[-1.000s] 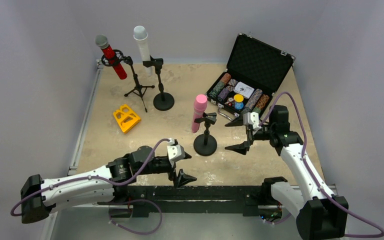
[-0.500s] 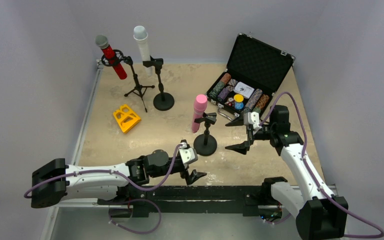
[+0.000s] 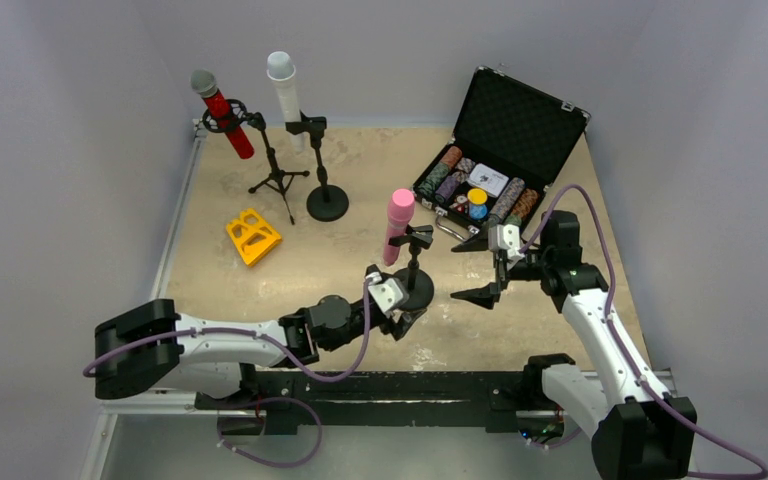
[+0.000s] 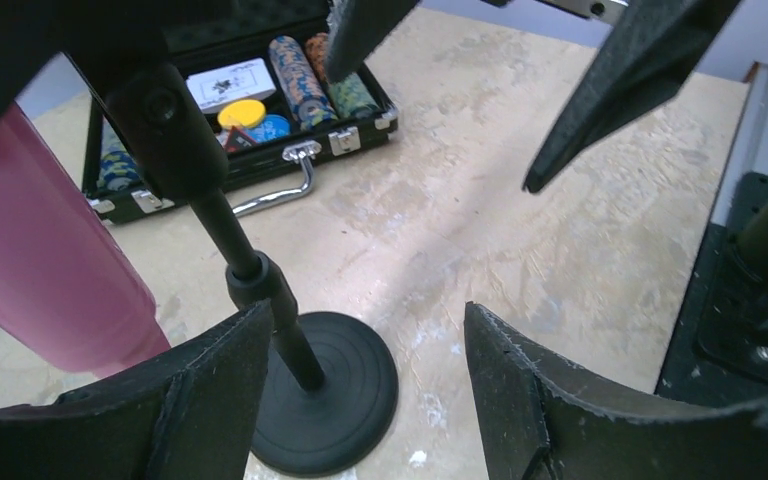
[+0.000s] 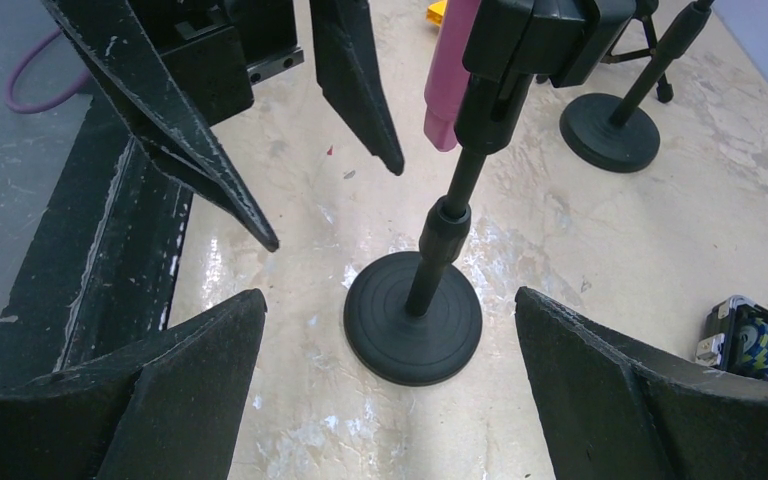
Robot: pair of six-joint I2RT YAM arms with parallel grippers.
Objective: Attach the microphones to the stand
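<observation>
The left gripper (image 4: 365,315) is hovering, fingers apart, the stand (image 4: 260,290) just ahead gripping the pink microphone (image 4: 40,270); the right gripper (image 3: 460,272) is hanging spread wide.

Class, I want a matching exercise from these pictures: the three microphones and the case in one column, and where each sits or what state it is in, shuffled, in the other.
Column 1
1. red microphone
2. white microphone
3. pink microphone
4. black case

Column 2
A. open, holding poker chips
B. on the tripod stand
C. on the near round-base stand
D. on the far round-base stand

Pairs: 1-B, 2-D, 3-C, 4-A
</observation>
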